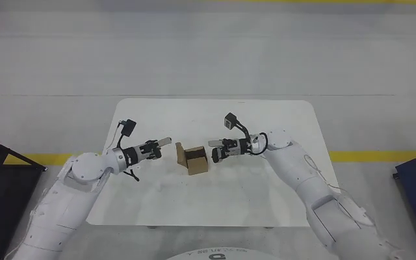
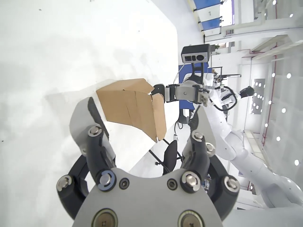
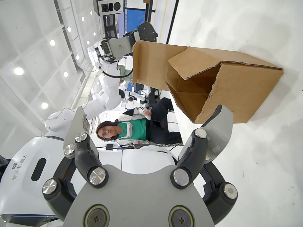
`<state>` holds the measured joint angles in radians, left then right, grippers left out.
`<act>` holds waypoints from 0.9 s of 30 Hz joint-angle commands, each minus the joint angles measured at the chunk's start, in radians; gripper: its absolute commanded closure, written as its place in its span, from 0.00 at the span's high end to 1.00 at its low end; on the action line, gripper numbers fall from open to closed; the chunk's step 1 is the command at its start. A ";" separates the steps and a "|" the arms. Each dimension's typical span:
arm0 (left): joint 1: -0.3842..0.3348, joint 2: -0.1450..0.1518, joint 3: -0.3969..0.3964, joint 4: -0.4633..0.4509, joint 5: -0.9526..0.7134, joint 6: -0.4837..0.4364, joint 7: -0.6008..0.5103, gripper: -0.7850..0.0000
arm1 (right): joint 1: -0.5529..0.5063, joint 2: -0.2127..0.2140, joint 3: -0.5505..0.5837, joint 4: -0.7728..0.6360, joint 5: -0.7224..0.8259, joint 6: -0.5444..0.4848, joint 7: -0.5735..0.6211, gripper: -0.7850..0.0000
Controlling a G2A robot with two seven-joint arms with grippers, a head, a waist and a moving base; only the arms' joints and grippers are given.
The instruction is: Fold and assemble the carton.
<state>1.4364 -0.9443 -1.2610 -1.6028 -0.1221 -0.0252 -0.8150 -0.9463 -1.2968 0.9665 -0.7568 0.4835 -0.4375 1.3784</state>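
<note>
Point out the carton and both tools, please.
carton (image 1: 195, 160), top view, middle of its brown body.
left tool (image 1: 164, 143), top view, midway between its fingertips.
right tool (image 1: 214, 147), top view, midway between its fingertips.

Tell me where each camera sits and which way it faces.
Top view: above the arms, looking down at the table; both arms, left gripper and right gripper flanking the carton.
Left wrist view: on that wrist, facing the carton past its open fingers; right gripper beyond.
Right wrist view: the mirror, left gripper beyond.
Shared: the carton, opposite sides.
</note>
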 commanded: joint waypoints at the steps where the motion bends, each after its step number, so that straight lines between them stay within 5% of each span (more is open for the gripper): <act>1: 0.045 0.005 -0.008 0.003 0.018 -0.007 -0.017 0.96 | 0.002 -0.001 -0.003 0.003 0.000 0.003 0.000 1.00; 4: 0.067 0.007 0.016 0.010 0.082 0.023 -0.025 0.78 | 0.008 -0.004 -0.011 0.009 0.000 0.011 -0.001 1.00; 6: 0.049 0.004 0.045 0.021 0.124 0.048 -0.030 0.76 | 0.012 -0.007 -0.018 0.011 -0.003 0.014 -0.005 1.00; 9: 0.000 -0.009 0.106 0.025 0.130 0.067 -0.056 0.81 | 0.014 -0.012 -0.028 0.015 -0.003 0.018 -0.014 1.00; 11: -0.057 -0.017 0.137 0.045 0.181 0.096 -0.044 0.66 | 0.013 -0.015 -0.036 0.012 -0.002 0.023 -0.021 1.00; 16: -0.165 -0.045 0.225 0.077 0.188 0.138 -0.045 0.53 | 0.011 -0.026 -0.064 -0.004 -0.022 0.038 -0.066 1.00; 27: -0.285 -0.091 0.345 0.202 0.213 0.180 -0.019 0.53 | 0.025 -0.046 -0.103 0.006 -0.030 0.051 -0.084 1.00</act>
<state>1.1556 -1.0335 -0.9186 -1.4077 0.0917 0.1564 -0.8353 -0.9224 -1.3423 0.8634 -0.7534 0.4510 -0.3848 1.2924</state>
